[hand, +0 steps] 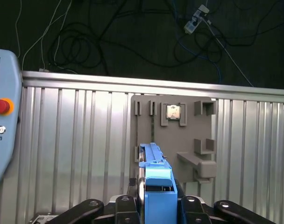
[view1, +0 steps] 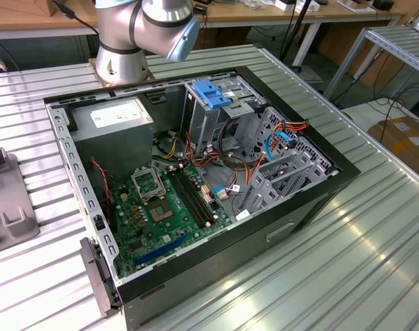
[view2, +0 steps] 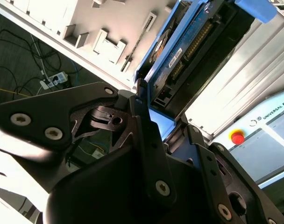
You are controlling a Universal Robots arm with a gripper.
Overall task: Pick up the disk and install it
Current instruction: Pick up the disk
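Blue plastic frame, nearest item: the disk (hand: 155,170) is clamped in your gripper (hand: 158,205). The black fingers (view2: 147,137) are closed on its two long sides. In both wrist views the disk juts out past the fingertips. The second wrist view gives you its underside, with a connector row inside the frame.

Just beyond the disk tip, a grey fixture (hand: 179,135) lies flat on the ribbed metal table (hand: 76,149). A chip (hand: 173,112) sits in one of its recesses. In the first wrist view the disk overlaps the fixture's near edge; you cannot tell from this whether they touch.

Off to the side on the table lies the pendant (hand: 3,130) with its red button (hand: 0,106).

Past the table edge is dark floor with loose cables (hand: 81,42) and a power strip (hand: 192,22).

Exterior view: the open case (view1: 299,214) lies on its side on the table, green board (view1: 161,214) exposed. A blue bracket (view1: 213,92) sits atop the drive cage. The arm (view1: 140,27) stands behind the case. The fixture is at the exterior view's left, apart from the case.
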